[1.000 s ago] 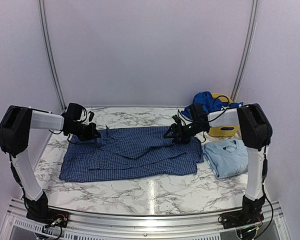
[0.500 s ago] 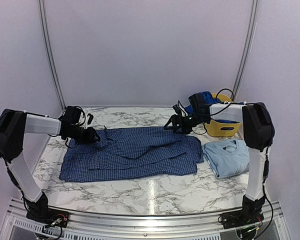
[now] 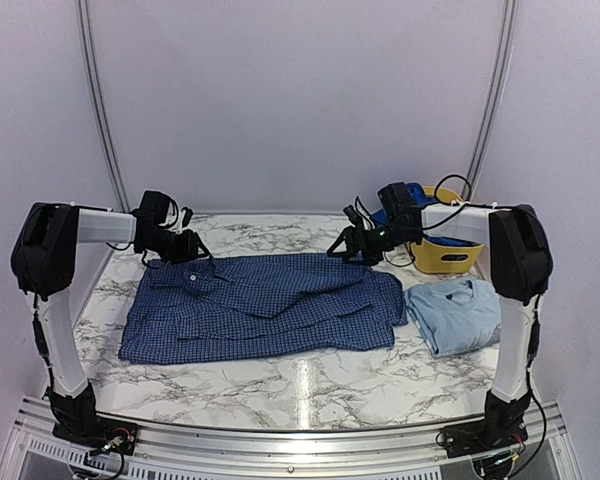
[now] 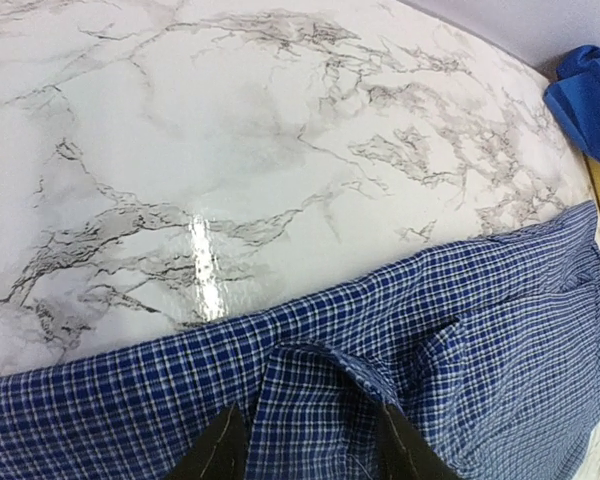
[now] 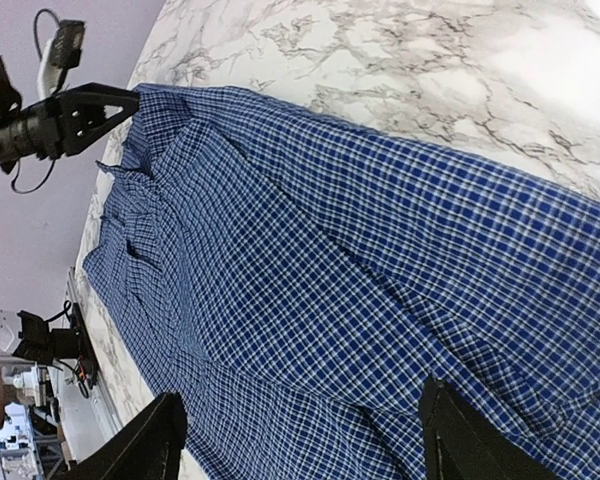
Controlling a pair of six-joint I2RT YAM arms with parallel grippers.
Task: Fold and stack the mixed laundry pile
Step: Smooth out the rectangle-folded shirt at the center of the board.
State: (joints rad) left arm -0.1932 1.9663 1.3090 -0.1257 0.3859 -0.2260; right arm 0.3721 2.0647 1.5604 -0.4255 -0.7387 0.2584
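Top external view: the check shirt (image 3: 270,305) lies spread across the middle of the desk (image 3: 310,385), the left jaws low over its far-left collar corner and the right jaws above its far-right edge. Both pairs stand apart, the right wider, and neither pinches cloth. A folded sky-blue T-shirt (image 3: 455,315) lies just right of the shirt, and a royal-blue piece (image 3: 405,195) is heaped on the yellow basket (image 3: 448,258) behind it.
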